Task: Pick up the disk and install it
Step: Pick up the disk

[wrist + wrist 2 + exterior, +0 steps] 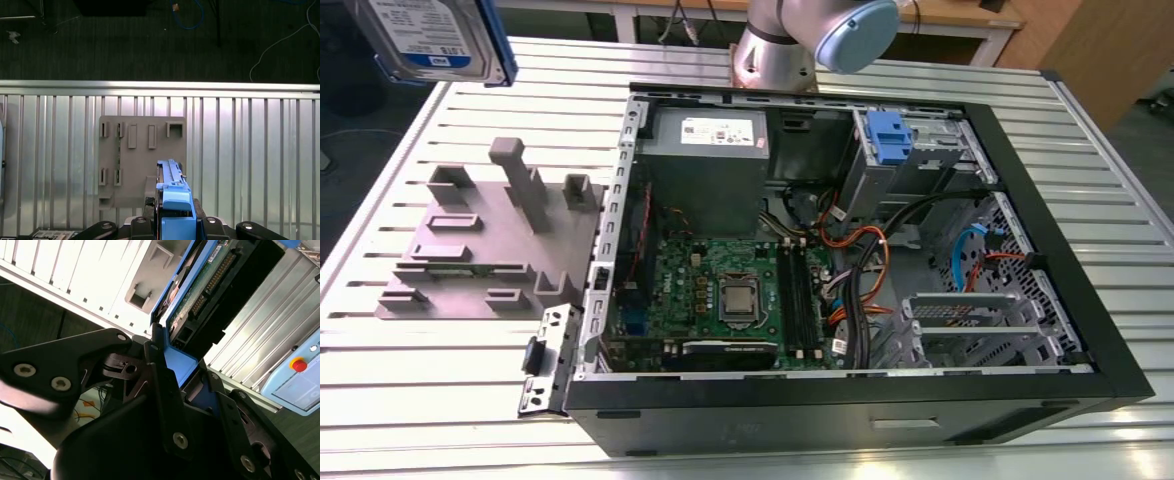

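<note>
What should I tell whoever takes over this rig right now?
Claw: shut on the disk, held edge-on between its fingers.
Disk: up in the air at the exterior view's left, lifted off the grey fixture on the table, outside the open case.
Done: the pick-up.
Left: the install; the disk is not yet in the case.

The disk (434,38), a silver hard drive with a white-and-blue label and blue side rails, is held aloft, near upright, in the pincer (172,220), at the exterior view's left.
</note>
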